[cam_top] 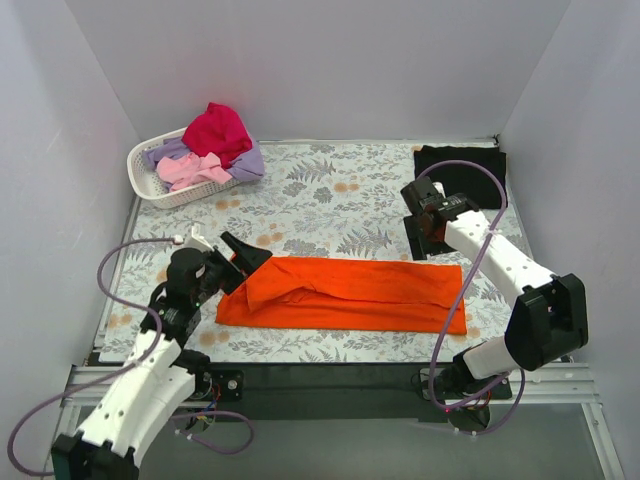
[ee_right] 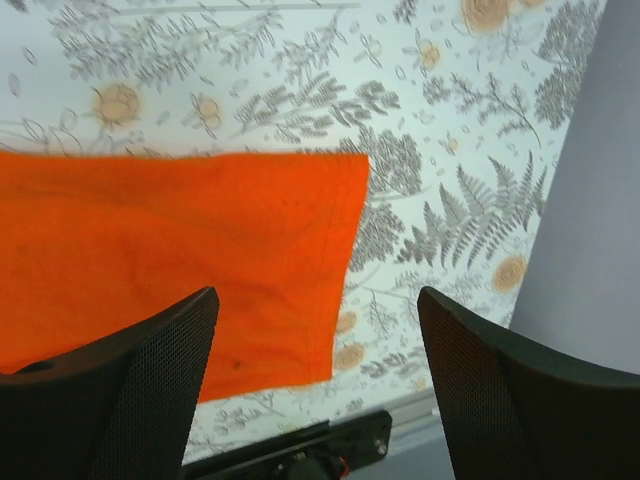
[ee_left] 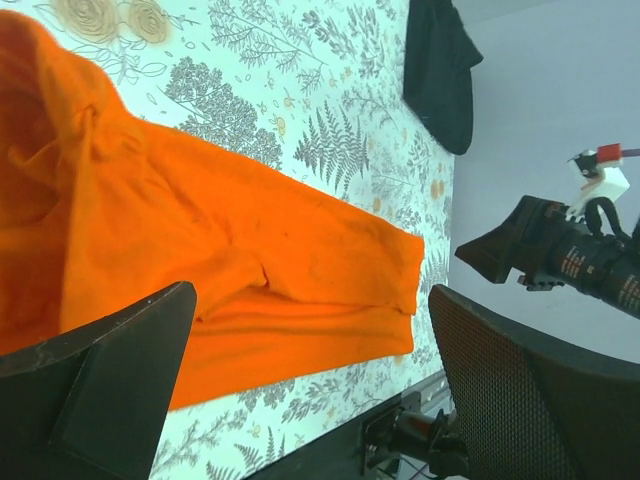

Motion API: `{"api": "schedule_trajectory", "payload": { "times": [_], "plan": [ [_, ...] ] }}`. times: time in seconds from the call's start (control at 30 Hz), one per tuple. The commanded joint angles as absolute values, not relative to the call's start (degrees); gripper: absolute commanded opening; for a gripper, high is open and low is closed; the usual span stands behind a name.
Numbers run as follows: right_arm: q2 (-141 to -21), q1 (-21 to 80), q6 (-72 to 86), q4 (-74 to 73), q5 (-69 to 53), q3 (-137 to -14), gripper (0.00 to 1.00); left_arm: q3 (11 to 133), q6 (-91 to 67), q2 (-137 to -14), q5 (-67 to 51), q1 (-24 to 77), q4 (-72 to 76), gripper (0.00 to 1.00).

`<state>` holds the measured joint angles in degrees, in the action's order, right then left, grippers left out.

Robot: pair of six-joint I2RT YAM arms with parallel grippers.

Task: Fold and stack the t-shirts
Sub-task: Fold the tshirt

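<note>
A bright orange t-shirt [cam_top: 350, 293] lies folded into a long strip across the front of the table; it also shows in the left wrist view [ee_left: 230, 250] and the right wrist view [ee_right: 180, 260]. My left gripper [cam_top: 240, 262] is open and empty above the shirt's left end, which is bunched up. My right gripper [cam_top: 420, 238] is open and empty just above the shirt's right end. A folded black t-shirt [cam_top: 462, 166] lies at the back right. Magenta [cam_top: 218, 130], pink [cam_top: 190, 170] and lavender [cam_top: 247, 163] shirts are heaped in the basket.
A white slotted basket [cam_top: 150, 185] stands at the back left on the grey floral table cloth [cam_top: 330, 200]. White walls close in the left, back and right. The black table edge [cam_top: 330, 375] runs along the front.
</note>
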<state>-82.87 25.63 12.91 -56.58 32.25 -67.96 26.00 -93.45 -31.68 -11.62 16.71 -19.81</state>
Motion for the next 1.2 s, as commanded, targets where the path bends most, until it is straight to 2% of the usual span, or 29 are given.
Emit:
{"api": "schedule_trajectory", "payload": {
  "times": [0.0, 0.07, 0.17, 0.3, 0.53, 0.87, 1.17],
  "plan": [
    [-83.05, 25.58, 10.55, -45.38, 28.24, -66.45, 0.73, 25.93, -92.81, -42.6, -15.98, 16.61, -5.56, 0.95],
    [-82.88, 25.14, 10.46, -38.11, 24.54, -63.48, 0.71, 25.58, -92.46, -49.53, -18.53, 17.05, 2.32, 0.93],
    [-81.04, 24.96, 11.77, -30.62, 18.03, -59.34, 0.7, 27.15, -90.45, -55.54, -16.89, 18.45, 5.79, 0.93],
    [-78.75, 23.47, 14.14, -24.46, 13.02, -50.74, 0.7, 28.13, -88.51, -59.14, -14.07, 21.44, 7.82, 0.93],
    [-80.42, 18.38, 15.91, -15.31, 5.71, -42.9, 0.7, 26.02, -88.33, -70.21, -16.09, 21.62, 10.72, 0.93],
    [-92.0, 14.16, 15.91, -8.62, 4.48, -45.43, 0.7, 27.95, -84.64, -84.54, -7.83, 21.53, 15.11, 0.95],
    [-102.74, 10.64, 14.24, -6.86, 4.92, -54.22, 0.67, 38.31, -77.88, -101.68, -5.8, 21.53, 23.38, 0.95]
  ]
}}
